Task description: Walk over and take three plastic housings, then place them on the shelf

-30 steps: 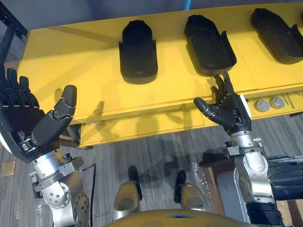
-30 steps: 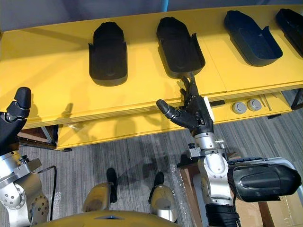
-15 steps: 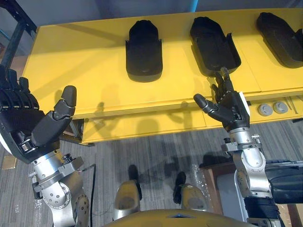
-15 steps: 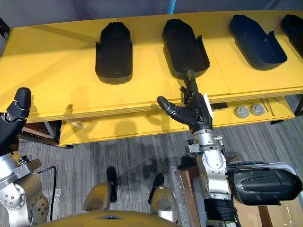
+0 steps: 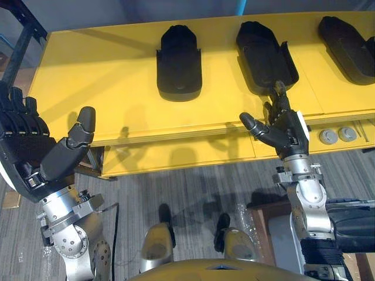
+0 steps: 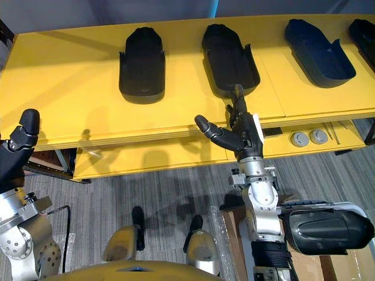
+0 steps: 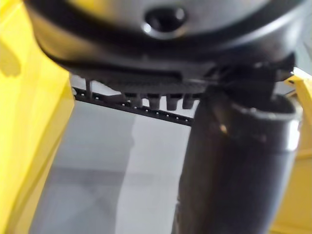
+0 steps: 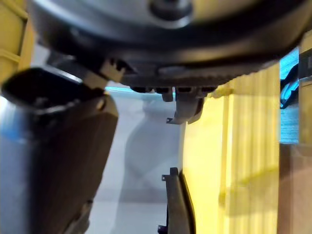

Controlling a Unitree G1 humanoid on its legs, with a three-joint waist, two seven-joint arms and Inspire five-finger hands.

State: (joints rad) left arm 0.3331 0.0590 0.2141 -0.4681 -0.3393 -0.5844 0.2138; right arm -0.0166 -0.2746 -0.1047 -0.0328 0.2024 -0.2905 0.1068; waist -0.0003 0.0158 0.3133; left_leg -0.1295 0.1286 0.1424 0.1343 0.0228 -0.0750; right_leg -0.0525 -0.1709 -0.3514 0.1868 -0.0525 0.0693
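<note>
Three black plastic housings lie on the yellow table (image 5: 105, 76): one left of centre (image 5: 179, 63), one in the middle (image 5: 265, 57), one at the far right (image 5: 350, 42). In the right eye view a further housing (image 6: 365, 29) shows at the right edge. My right hand (image 5: 284, 130) is raised over the table's front edge just below the middle housing, open, fingers straight, touching nothing. My left hand (image 5: 32, 146) hangs open at the lower left, off the table's left front corner, holding nothing.
Two grey round parts (image 5: 336, 134) sit on a lower yellow ledge at the right. A dark rack frame (image 5: 20, 32) stands past the table's left end. Grey carpet (image 5: 193, 187) lies in front of the table, with a cardboard box (image 6: 316, 257) at the lower right.
The whole scene has shifted slightly down and right, so the camera moved. My right hand has risen a little toward the middle housing. The left hand is unchanged.
</note>
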